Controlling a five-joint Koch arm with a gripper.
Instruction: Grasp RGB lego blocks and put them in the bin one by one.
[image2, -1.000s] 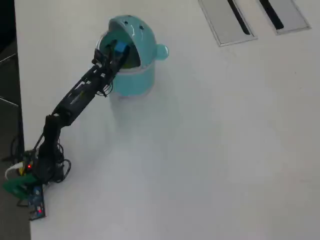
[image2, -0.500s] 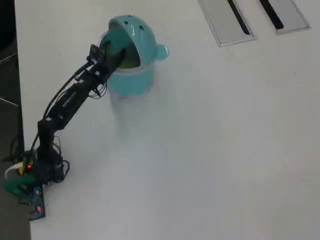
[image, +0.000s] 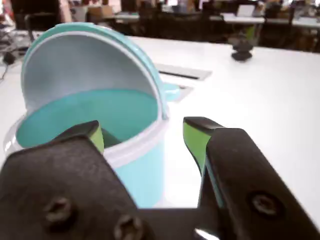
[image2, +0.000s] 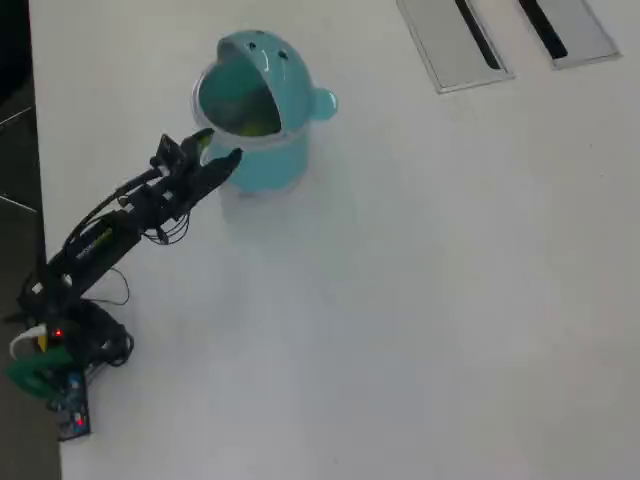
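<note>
**Gripper open beside bin**

Gripper (image2: 218, 149) (image: 145, 135) hanging empty, jaws spread, just outside the bin (image2: 262, 150) (image: 140, 170) near its pale rim. Lid (image2: 270, 60) swung up, opening facing the fingers (image: 196, 140). Something yellow-green visible inside from overhead; blocks not clearly made out.

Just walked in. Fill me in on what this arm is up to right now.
A small black hobby arm on a white table has its gripper just outside the teal round plastic bin, whose domed lid is swung open. The green-padded fingers are spread apart with nothing between them. Something yellow-green shows inside the bin in the overhead view, and no loose blocks lie on the table. Two grey slotted panels sit at the far edge.
</note>
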